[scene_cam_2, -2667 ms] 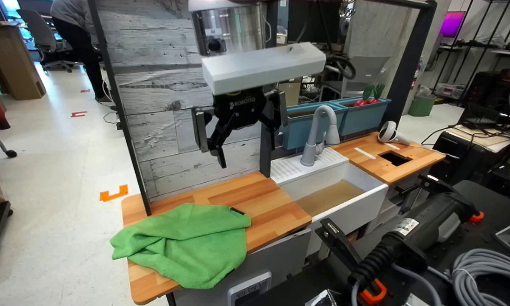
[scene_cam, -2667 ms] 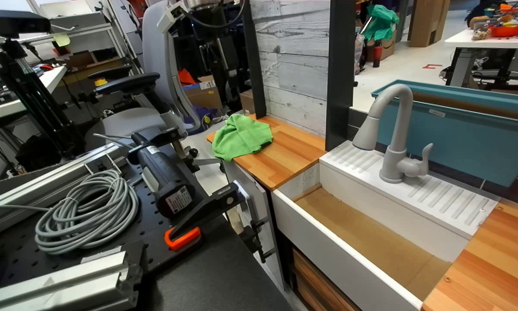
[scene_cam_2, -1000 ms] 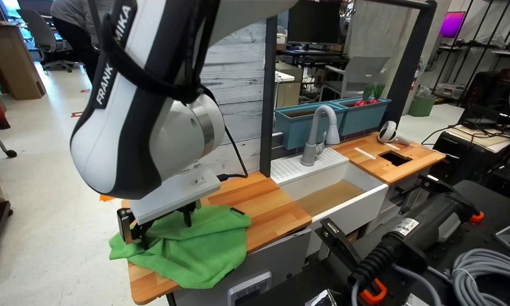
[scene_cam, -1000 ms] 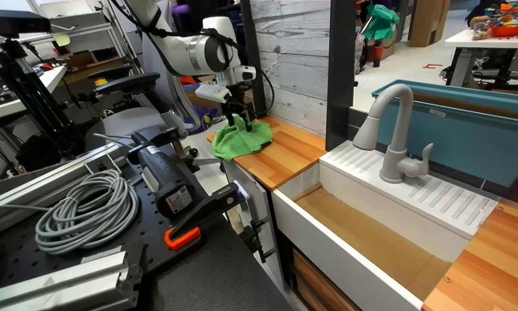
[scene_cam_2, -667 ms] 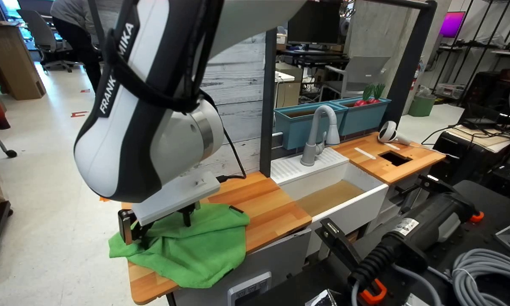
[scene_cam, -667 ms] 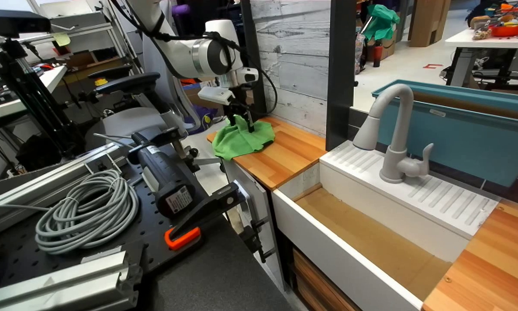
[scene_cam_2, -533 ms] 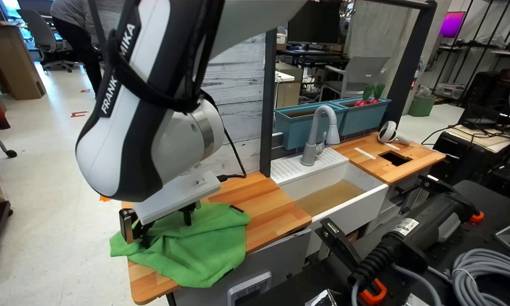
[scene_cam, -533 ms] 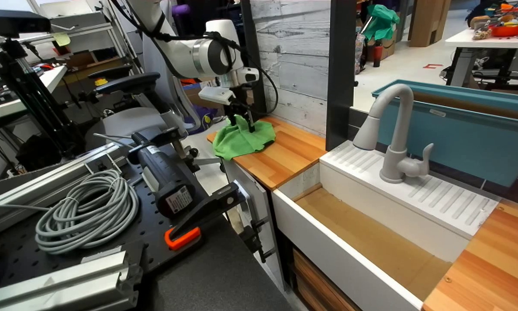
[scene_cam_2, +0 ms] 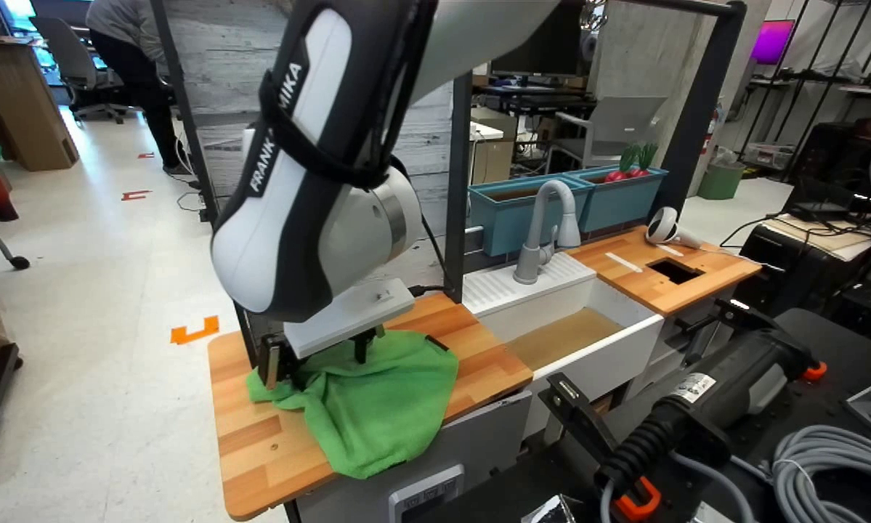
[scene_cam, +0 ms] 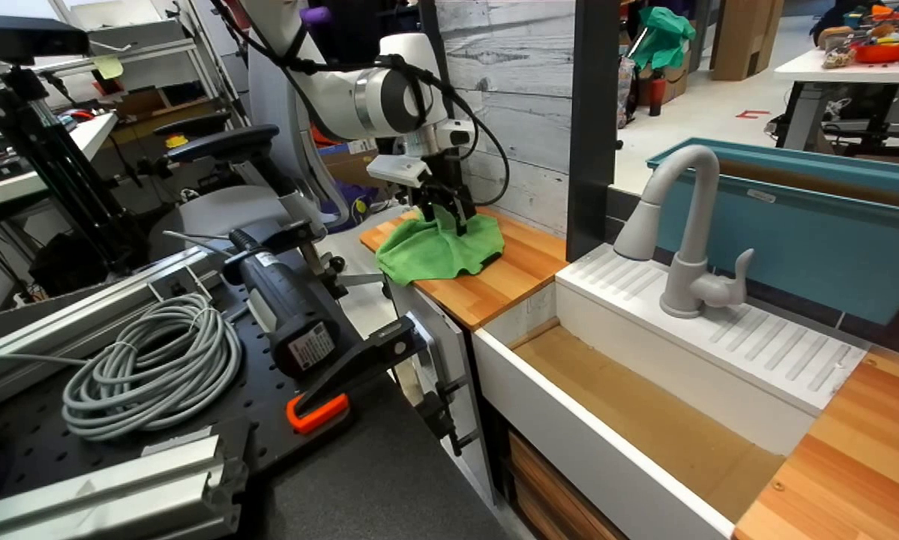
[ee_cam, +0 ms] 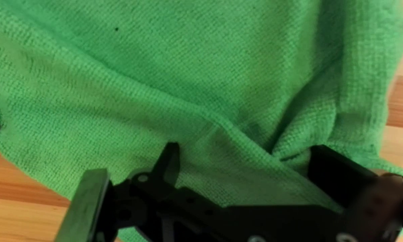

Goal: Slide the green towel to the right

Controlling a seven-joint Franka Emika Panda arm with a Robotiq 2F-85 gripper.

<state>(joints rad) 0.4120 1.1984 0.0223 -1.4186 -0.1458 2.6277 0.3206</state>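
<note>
The robot's gripper, fingers spread well apart, rests on a rumpled green towel atop a wooden counter. In an exterior view, the towel hangs over the counter's edge at six o'clock, with a white sink at two o'clock from the towel; the wrist view shows folds between the fingertips.

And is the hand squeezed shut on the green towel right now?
No, in the wrist view the fingers of the hand stand wide apart, with the green towel showing folds between them.
</note>
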